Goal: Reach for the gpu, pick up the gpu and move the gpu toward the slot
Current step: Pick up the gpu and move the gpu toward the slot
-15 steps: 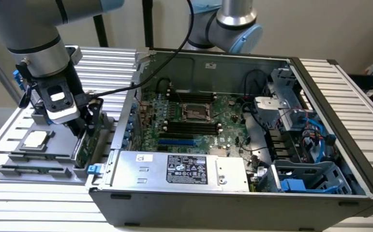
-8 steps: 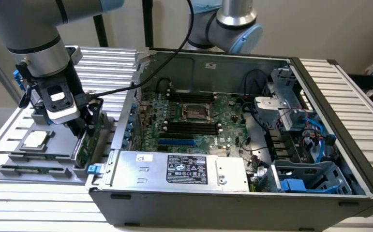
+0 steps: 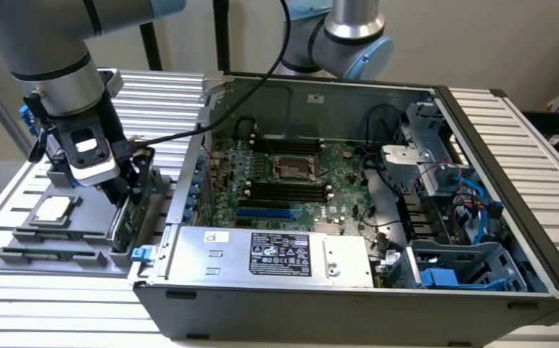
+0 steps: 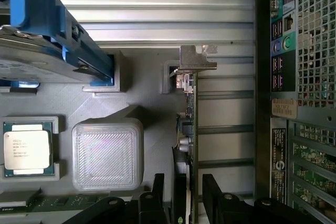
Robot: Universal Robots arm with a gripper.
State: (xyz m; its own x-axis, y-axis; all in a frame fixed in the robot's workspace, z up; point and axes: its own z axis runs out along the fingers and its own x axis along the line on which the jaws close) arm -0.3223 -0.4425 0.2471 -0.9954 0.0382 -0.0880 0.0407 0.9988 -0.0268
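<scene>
Robot arm [image 3: 61, 43]: smooth silver-grey cylindrical links, separated by black bands, with pale blue joint caps [image 3: 368, 64]. A thin black cable [image 3: 168, 136] trails along the outside to the wrist. Wrist unit [image 3: 90, 152]: dark housing carrying a pale grey faceplate. Jaws: matt black, with rounded pivot bosses at their roots.

Arm [image 3: 61, 58] upright, tool [image 4: 184, 198] pointing down, jaws apart.
</scene>
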